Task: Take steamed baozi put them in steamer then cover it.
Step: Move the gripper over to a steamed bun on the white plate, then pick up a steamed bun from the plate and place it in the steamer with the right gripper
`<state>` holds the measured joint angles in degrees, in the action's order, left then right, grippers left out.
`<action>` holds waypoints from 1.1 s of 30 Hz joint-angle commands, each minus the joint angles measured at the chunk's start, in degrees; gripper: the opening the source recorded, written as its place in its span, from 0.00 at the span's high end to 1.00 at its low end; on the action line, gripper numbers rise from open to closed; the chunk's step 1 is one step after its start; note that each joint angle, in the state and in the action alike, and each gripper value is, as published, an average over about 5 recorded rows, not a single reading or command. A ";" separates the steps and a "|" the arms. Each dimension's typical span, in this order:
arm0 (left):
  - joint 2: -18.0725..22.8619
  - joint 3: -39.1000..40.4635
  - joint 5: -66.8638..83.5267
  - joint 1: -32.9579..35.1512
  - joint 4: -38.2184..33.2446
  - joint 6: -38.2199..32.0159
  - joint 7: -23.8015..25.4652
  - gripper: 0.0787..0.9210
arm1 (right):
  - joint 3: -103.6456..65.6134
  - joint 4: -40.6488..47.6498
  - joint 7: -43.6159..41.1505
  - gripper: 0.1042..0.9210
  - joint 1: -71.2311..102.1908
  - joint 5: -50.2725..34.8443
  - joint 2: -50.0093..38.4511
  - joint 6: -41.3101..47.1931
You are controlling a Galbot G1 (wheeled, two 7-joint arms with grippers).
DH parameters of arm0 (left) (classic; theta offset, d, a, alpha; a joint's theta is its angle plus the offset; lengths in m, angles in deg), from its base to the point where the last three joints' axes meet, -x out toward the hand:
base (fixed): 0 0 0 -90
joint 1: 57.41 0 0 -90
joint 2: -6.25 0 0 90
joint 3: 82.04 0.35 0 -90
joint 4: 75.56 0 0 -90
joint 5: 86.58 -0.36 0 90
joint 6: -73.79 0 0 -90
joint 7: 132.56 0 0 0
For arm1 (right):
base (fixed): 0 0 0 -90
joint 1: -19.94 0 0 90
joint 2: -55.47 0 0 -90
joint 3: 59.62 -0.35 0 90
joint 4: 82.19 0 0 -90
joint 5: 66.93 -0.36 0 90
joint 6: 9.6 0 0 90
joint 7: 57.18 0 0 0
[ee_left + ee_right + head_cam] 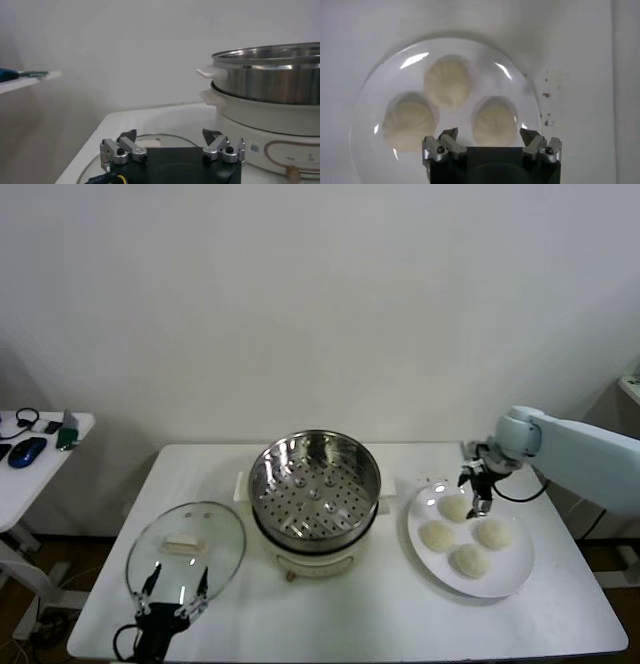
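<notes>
Several cream-white steamed baozi (437, 535) lie on a white plate (515, 576) at the table's right. My right gripper (478, 496) hovers open over the plate's far side, just above the rearmost baozi (455, 508). In the right wrist view its jaws (489, 134) stand wide with one baozi (494, 122) below them and two more (446, 80) beyond. The steel steamer (315, 482) stands empty on its white base (265, 116) at the table's middle. The glass cover (186, 548) lies flat at the left. My left gripper (177, 580) waits open at its near edge (170, 135).
A small side table (40, 469) with a blue mouse (28, 451) and other small items stands off to the left. The white work table's near edge is close to my left gripper. A wall rises close behind the table.
</notes>
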<state>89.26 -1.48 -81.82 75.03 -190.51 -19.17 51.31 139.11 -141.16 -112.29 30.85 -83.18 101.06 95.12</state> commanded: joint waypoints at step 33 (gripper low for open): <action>0.96 -0.21 -1.40 0.70 -0.42 -0.62 -0.36 0.12 | 5.93 -2.01 -1.05 0.43 -12.73 -2.73 4.06 -5.76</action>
<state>90.23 -1.69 -83.19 75.71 -190.85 -19.78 50.97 140.35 -138.64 -112.00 26.80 -83.95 105.92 91.47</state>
